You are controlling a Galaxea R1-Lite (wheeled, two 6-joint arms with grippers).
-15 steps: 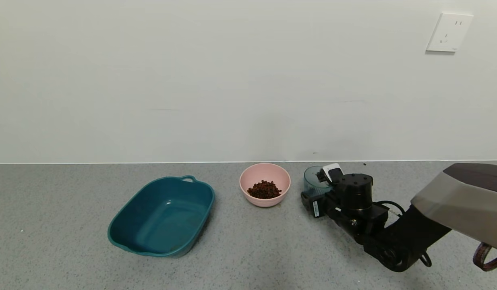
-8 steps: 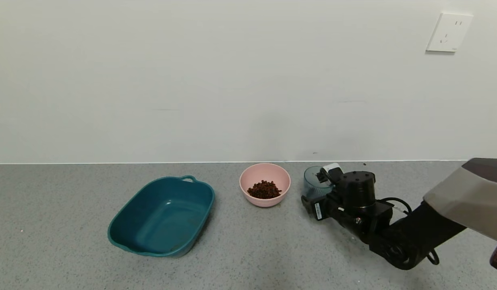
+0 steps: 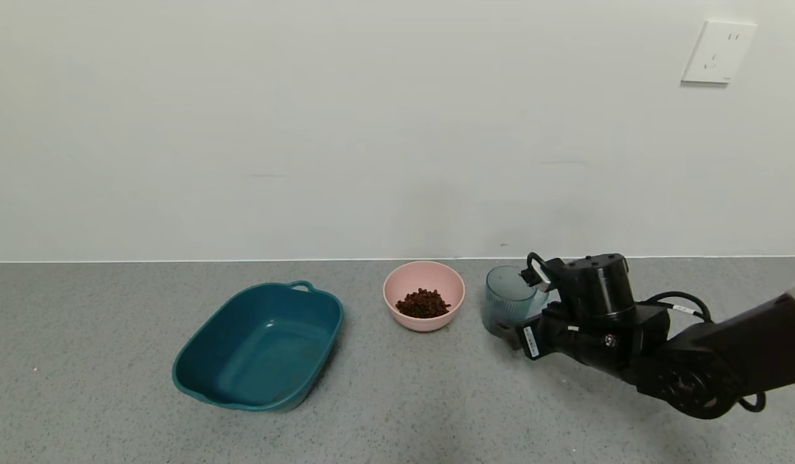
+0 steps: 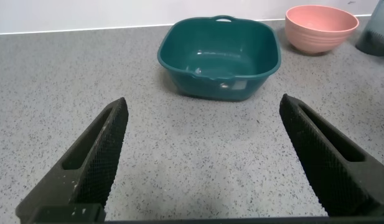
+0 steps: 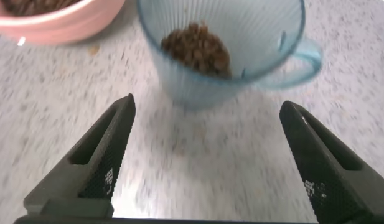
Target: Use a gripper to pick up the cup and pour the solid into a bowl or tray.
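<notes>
The ribbed blue-grey cup (image 3: pixel 504 298) stands upright on the counter just right of the pink bowl (image 3: pixel 423 283). Brown solid pieces (image 3: pixel 423 303) lie heaped in the bowl. In the right wrist view the cup (image 5: pixel 241 25) holds more brown pieces (image 5: pixel 196 50), its handle turned away from the bowl (image 5: pixel 61 22). My right gripper (image 3: pixel 513 325) is open and empty, low over the counter just short of the cup, not touching it; it also shows in its own wrist view (image 5: pixel 210 162). My left gripper (image 4: pixel 204 155) is open and empty above bare counter.
A teal oblong tray (image 3: pixel 259 345) with handles sits left of the bowl; the left wrist view shows the tray (image 4: pixel 220 56), the bowl (image 4: pixel 321 28) and the cup (image 4: pixel 375 34) beyond it. A white wall runs behind the counter.
My right arm has swung back to the right and risen a little, its wrist turned. The gripper has drawn away from the cup, which now stands in plain view.
</notes>
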